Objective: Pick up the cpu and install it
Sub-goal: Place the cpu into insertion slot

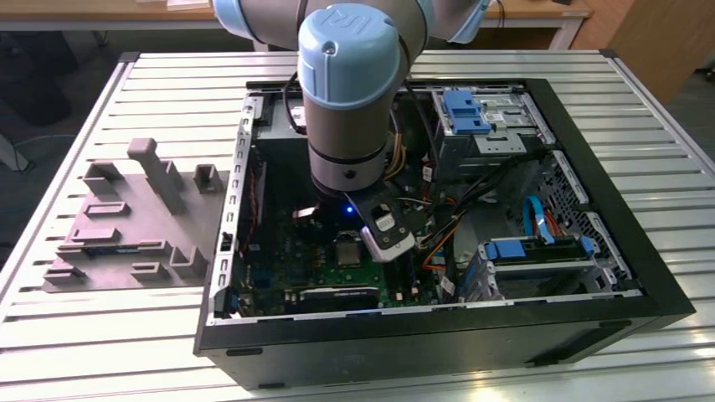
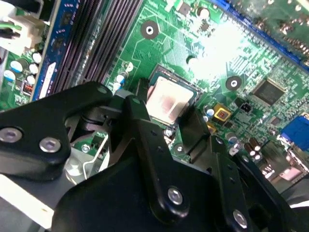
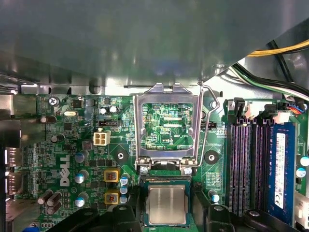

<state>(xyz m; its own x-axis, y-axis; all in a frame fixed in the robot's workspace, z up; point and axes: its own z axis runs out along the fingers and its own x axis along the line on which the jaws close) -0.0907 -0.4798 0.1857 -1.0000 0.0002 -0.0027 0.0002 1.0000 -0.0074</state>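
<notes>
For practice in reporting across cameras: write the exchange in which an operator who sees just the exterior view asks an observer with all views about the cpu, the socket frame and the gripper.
Operator: The arm hides part of the board. Where's the cpu?
Observer: First wrist view: the cpu lies flat, seated on the motherboard.
Operator: Frame shut over it?
Observer: No, the socket frame is swung open, clear of it.
Operator: Gripper?
Observer: Second wrist view: the gripper is open, one finger either side of the cpu.
</notes>
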